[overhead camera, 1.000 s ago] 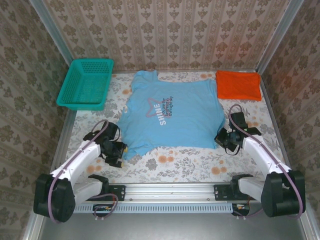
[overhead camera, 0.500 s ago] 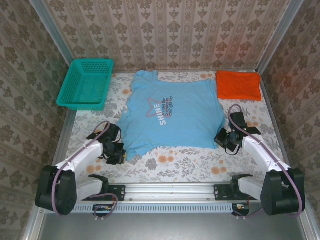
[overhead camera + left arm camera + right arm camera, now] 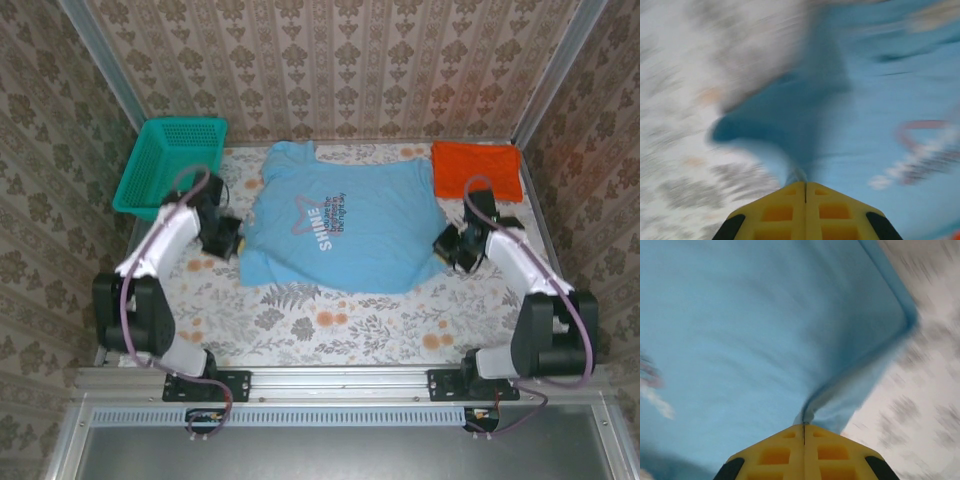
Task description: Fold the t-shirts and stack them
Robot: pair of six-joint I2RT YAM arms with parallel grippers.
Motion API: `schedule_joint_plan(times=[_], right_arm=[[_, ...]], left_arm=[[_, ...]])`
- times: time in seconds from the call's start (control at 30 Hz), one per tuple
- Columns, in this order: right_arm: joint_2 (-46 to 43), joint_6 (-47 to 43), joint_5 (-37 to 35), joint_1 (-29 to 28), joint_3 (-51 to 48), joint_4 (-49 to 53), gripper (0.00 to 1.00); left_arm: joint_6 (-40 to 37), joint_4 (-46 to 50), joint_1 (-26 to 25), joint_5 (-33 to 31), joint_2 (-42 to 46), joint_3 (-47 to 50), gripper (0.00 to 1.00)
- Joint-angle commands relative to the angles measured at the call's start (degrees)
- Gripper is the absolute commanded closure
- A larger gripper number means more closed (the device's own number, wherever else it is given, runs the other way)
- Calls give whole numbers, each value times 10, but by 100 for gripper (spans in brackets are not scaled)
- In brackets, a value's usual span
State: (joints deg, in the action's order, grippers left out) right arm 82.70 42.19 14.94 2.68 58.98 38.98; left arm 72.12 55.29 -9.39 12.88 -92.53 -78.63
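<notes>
Teal basket [image 3: 172, 165] sits far left. Beside it, the left gripper [image 3: 229, 240] is clamped shut on the left edge of the light blue SHINE shirt [image 3: 345, 225], which lies print-up mid-table [image 3: 330, 325]. Right gripper [image 3: 452, 247] is pinched closed on the shirt's right edge, and the orange shirt [image 3: 477, 170] lies folded flat in the far right corner.

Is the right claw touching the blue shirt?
Touching. In the right wrist view, the right claw is shut on a bunched fold of the blue shirt, and the cloth comes straight out from between its yellow tips.
</notes>
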Motion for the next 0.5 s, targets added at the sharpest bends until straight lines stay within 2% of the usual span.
schedule_joint_plan(times=[0.0,0.07,0.1,0.13,0.17,0.2,0.27,0.33,0.37,0.4,0.47], right_arm=[[92,18,22,11,207,6,100],[159,16,23,15,378,48,100],[192,13,26,18,479,73,100],[221,7,27,20,565,100,100],[253,-4,17,22,680,139,100],[285,-14,9,25,789,181,100],[345,-31,22,30,987,251,100],[412,-49,25,33,1195,350,100],[403,-61,46,35,1203,373,100],[373,-79,46,33,1156,386,100],[363,-145,-2,10,1161,454,100]], left_arm=[[-187,72,8,12,-138,-296,100],[-247,169,9,26,-267,-607,100],[-258,226,14,29,-359,-838,100],[-248,241,23,46,-420,-995,100],[-218,179,42,104,-413,-980,100],[-193,47,57,149,-346,-850,100],[-205,-124,67,139,-222,-667,100],[-252,-156,68,132,-168,-636,100],[-275,-154,70,156,-152,-638,100],[-294,-148,70,177,-139,-639,100],[-330,-109,69,177,-107,-614,100]])
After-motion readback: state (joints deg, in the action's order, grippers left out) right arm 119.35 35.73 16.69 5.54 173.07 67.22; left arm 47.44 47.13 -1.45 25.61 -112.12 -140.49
